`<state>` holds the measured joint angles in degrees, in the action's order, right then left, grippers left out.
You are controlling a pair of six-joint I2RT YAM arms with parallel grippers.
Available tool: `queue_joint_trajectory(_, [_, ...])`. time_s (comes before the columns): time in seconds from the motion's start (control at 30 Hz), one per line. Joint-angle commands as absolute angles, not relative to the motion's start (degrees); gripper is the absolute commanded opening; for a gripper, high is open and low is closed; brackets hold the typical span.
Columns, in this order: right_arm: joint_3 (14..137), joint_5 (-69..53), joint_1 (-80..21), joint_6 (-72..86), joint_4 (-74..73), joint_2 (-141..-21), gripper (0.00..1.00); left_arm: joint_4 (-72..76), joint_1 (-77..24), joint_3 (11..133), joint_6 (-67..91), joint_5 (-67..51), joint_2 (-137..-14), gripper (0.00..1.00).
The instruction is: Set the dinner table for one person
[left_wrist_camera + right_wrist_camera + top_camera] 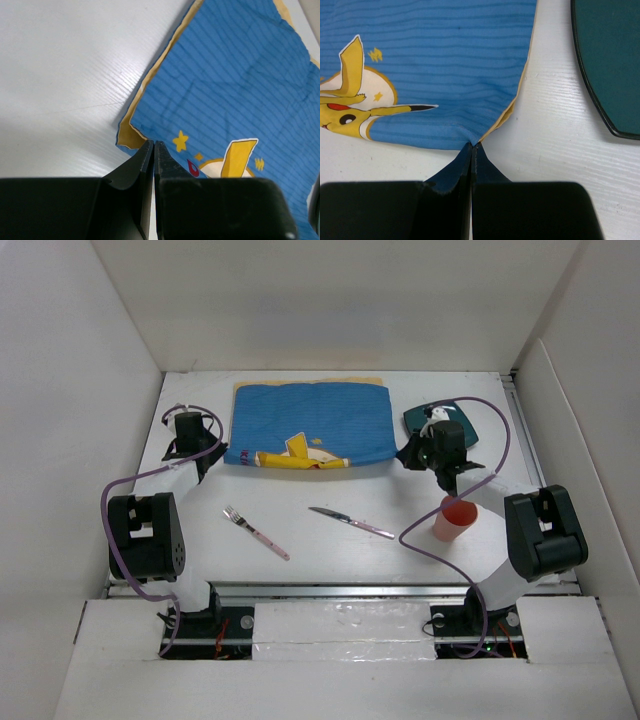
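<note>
The left gripper [153, 144] is pressed together on the near-left hem of the placemat [235, 80]. The right gripper [471, 146] pinches its near-right corner. The cloth looks light and limp, so the corners suit holding. Beneath everything lies the desk [330, 560], which looks rigid, smooth and fixed: cloth should slide across it, and it offers nothing to grasp.

We are looking at a robot lab's test cell, not a home. The white tabletop [330, 550] is boxed in by plain white panels [60, 390] along its left, far and right edges. A left arm [150, 535] and a right arm [540, 530], both black and white, are bolted to a metal rail [330, 592] at the near edge, with purple cables [104, 525] looping free. A cartoon placemat [310, 420], fork [255, 531], knife [350, 522], cup [455, 518] and plate [610, 60] lie on it.
</note>
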<state>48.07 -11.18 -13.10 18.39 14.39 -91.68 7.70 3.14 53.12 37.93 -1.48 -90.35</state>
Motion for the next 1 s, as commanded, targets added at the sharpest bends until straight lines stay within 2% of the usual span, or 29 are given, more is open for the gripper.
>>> queue_joint_trajectory(0.0, [46.0,-9.1,-13.3,18.0,17.1,-89.8,0.00,4.0,1.6,53.4,38.9,2.7,-88.7,0.00])
queue_joint_trajectory(0.17, [43.3,-7.9,-13.3,17.6,16.0,-87.2,0.00,0.3,1.6,53.1,40.2,3.4,-89.0,0.00])
queue_joint_trajectory(0.53, [42.9,-4.7,-14.9,17.8,10.0,-81.4,0.00,0.7,1.6,48.3,41.4,1.7,-79.7,0.00])
queue_joint_trajectory(0.57, [43.5,-3.9,-14.9,18.2,9.4,-81.0,0.00,0.6,1.6,48.1,41.5,1.4,-79.5,0.02])
queue_joint_trajectory(0.6, [43.8,-2.9,-15.6,18.6,8.4,-80.7,0.02,0.2,1.6,47.8,42.0,1.1,-79.2,0.11])
queue_joint_trajectory(0.63, [43.8,-2.9,-15.6,18.6,7.7,-80.7,0.02,0.2,1.6,47.8,42.0,1.1,-79.2,0.11])
queue_joint_trajectory(0.67, [45.1,-0.8,-16.2,19.2,6.3,-80.8,0.18,0.2,1.6,47.8,42.4,0.4,-78.1,0.27])
queue_joint_trajectory(0.7, [45.1,-0.8,-16.2,19.2,6.2,-80.6,0.19,0.2,1.6,47.8,42.6,0.4,-78.0,0.27])
queue_joint_trajectory(0.73, [45.3,-0.4,-16.2,19.2,5.4,-80.4,0.29,0.2,1.6,47.8,42.8,-1.6,-77.3,0.29])
queue_joint_trajectory(0.83, [47.3,1.8,-16.2,18.7,2.7,-78.8,0.41,0.2,1.6,46.7,42.7,-3.2,-72.5,0.30])
queue_joint_trajectory(0.97, [50.1,0.4,-15.6,18.0,0.4,-74.8,0.47,0.3,1.6,45.9,41.1,-4.9,-65.2,0.31])
